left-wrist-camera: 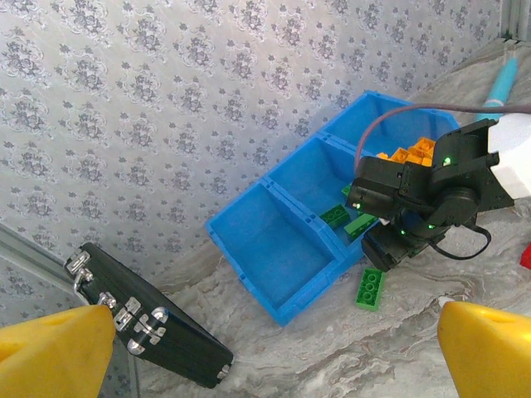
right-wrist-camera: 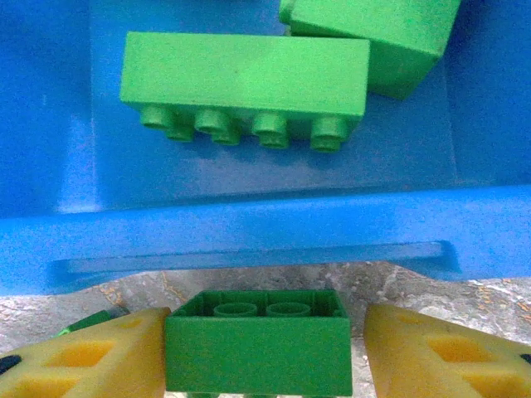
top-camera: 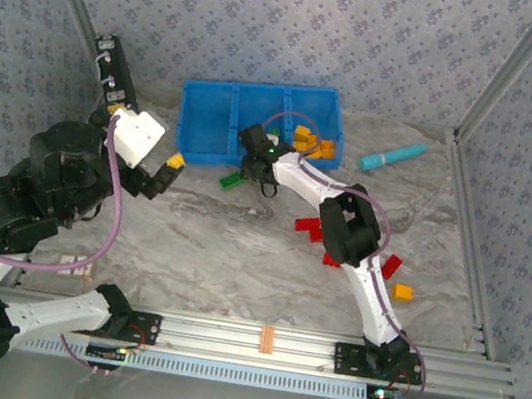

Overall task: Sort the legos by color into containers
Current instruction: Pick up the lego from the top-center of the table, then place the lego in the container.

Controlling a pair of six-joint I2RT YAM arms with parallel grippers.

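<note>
The blue bin point(top-camera: 208, 119) point(left-wrist-camera: 282, 249) has three compartments. At least three green legos point(right-wrist-camera: 245, 79) lie in the middle one, and several orange legos point(top-camera: 310, 144) point(left-wrist-camera: 406, 153) lie in the right one. My right gripper point(top-camera: 252, 157) point(right-wrist-camera: 265, 332) is low at the bin's front wall, open around a green lego point(right-wrist-camera: 259, 344). That lego touches the left finger, with a small gap to the right finger. Another green lego point(top-camera: 230, 181) point(left-wrist-camera: 371, 288) lies on the table beside it. My left gripper point(top-camera: 166, 176) point(left-wrist-camera: 274, 356) hangs open, holding nothing, to the left of the bin.
Red legos point(top-camera: 310, 229) and an orange one point(top-camera: 403, 293) lie on the table at the right. A teal pen-like stick point(top-camera: 391, 158) lies right of the bin. A black panel with silver parts point(top-camera: 115, 79) point(left-wrist-camera: 149, 327) leans at the left wall.
</note>
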